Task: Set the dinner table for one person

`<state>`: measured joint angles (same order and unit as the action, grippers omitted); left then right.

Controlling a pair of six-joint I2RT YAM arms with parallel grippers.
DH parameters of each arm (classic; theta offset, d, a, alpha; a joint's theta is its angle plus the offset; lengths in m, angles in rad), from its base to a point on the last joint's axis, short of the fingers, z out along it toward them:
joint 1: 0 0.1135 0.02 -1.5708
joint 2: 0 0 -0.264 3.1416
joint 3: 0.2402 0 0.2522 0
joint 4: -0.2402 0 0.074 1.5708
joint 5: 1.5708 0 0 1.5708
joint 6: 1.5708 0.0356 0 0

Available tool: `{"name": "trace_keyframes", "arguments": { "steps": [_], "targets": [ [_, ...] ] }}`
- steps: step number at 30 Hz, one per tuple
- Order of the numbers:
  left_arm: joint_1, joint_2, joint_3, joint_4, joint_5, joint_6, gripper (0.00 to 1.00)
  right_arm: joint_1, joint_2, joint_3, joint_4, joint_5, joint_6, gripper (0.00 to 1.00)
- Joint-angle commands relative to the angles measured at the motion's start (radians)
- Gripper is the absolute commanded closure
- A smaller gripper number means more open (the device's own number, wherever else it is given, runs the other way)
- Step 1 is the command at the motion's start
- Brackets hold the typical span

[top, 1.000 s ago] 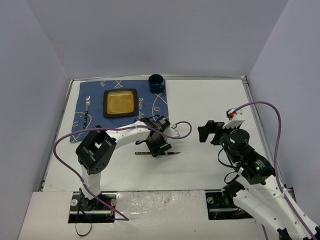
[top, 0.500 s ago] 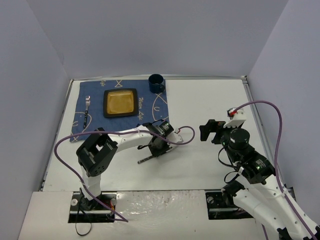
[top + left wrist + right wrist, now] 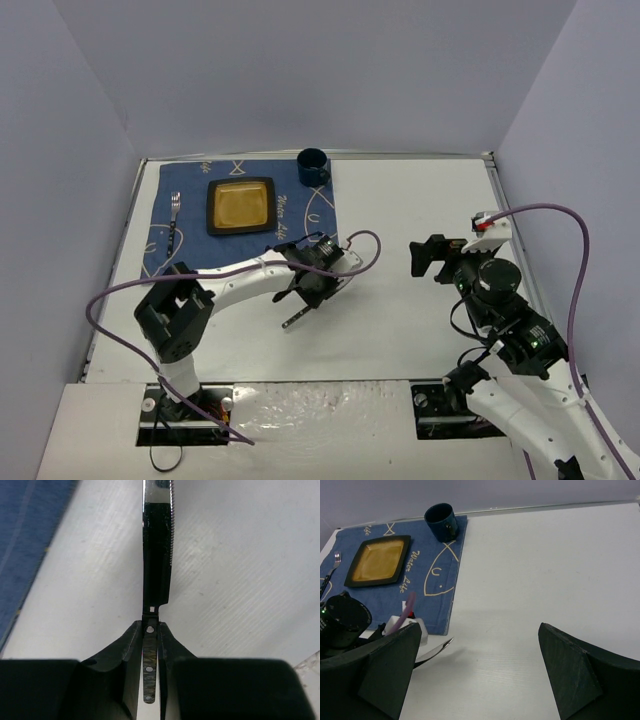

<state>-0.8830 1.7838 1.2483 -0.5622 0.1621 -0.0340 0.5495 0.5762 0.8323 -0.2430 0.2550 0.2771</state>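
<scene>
Left claw (image 3: 312,283) clamped tight on one end of knife (image 3: 157,555), serrated blade pointing ahead, just off near-right corner of blue cloth (image 3: 300,215). Right claw (image 3: 432,257) spread wide, empty, near right edge. Dinner table (image 3: 420,200): fixed, hard, slick white top under everything; no hold needed. Knife likely thin, stiff, light, slippery; handle safest hold. Plate (image 3: 240,205), fork (image 3: 174,212), cup (image 3: 313,167) on cloth, far-left corner. Purple cable (image 3: 362,250) trails beside claw, possible snag.

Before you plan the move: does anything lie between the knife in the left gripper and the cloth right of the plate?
Nothing visible does. Only bare table separates the knife from the cloth beside the plate; the mug sits at its far corner.
</scene>
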Motion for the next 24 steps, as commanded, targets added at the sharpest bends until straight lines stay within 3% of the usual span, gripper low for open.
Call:
{"name": "trace_keyframes", "arguments": {
  "steps": [1,9,24],
  "targets": [
    [0.052,-0.120,0.090,0.046,-0.167,-0.225,1.00,-0.005,0.015,0.079,0.054,0.047,-0.065,0.00],
    [0.181,-0.080,0.128,0.149,-0.303,-0.552,1.00,-0.004,0.062,0.116,0.054,0.055,-0.140,0.00],
    [0.341,0.243,0.458,0.206,-0.302,-0.713,1.00,-0.005,0.087,0.102,0.052,0.027,-0.169,0.00]
  ]
}}
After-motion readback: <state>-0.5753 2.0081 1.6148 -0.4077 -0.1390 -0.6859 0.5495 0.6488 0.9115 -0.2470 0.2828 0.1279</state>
